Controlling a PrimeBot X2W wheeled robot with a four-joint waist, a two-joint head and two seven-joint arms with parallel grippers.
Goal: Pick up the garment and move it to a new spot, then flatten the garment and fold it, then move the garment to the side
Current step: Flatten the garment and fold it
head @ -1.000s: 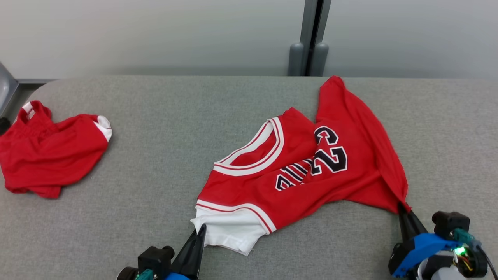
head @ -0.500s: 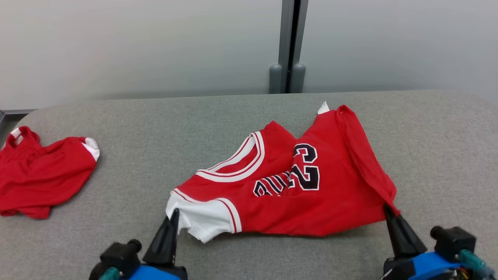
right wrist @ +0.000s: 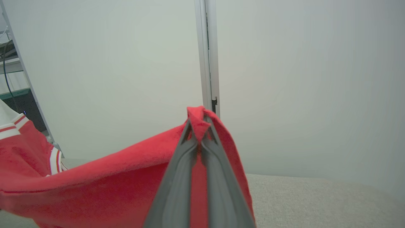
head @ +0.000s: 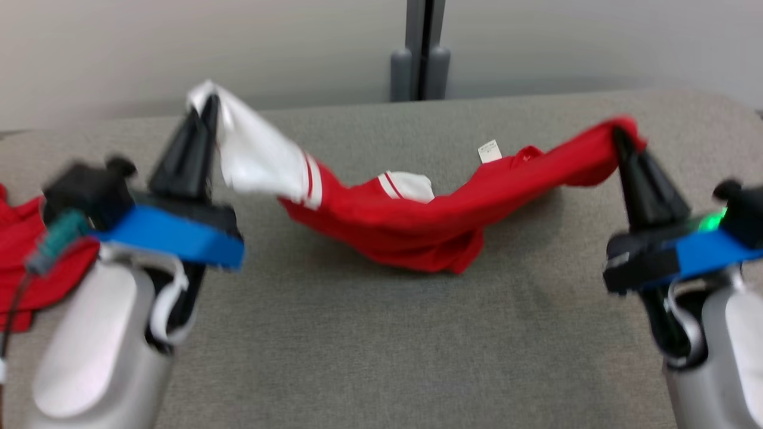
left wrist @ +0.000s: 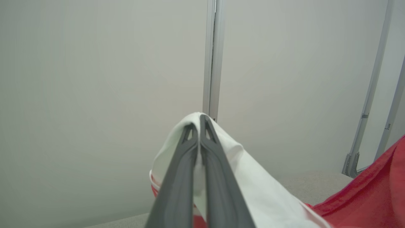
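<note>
The garment (head: 411, 232) is a red jersey, and we see it strung in the air between the two grippers, above the middle of the grey table (head: 357, 345). It sags in a long curve, and its lowest fold hangs close over the tabletop. We cannot tell whether that fold touches the surface.

The cloth is bright red for most of its length. One end is a plain white panel (head: 256, 161), set off from the red by narrow white and red stripes (head: 311, 179). A second patch of white with a red stripe (head: 408, 185) shows at the top of the sag.

The left gripper (head: 205, 110) is raised at the left, its fingers pressed together on the white end. In the left wrist view the white cloth wraps over its tips (left wrist: 200, 122). The right gripper (head: 620, 136) is closed on the red end, and in the right wrist view a pinch of red cloth pokes out above its tips (right wrist: 200, 122).

A small white tag (head: 489, 151) stands up from the red edge near the right end. It carries print, but too small for us to read, and we can make out no other writing.

Another red cloth (head: 15, 286) lies at the table's far left, partly behind the left arm.
</note>
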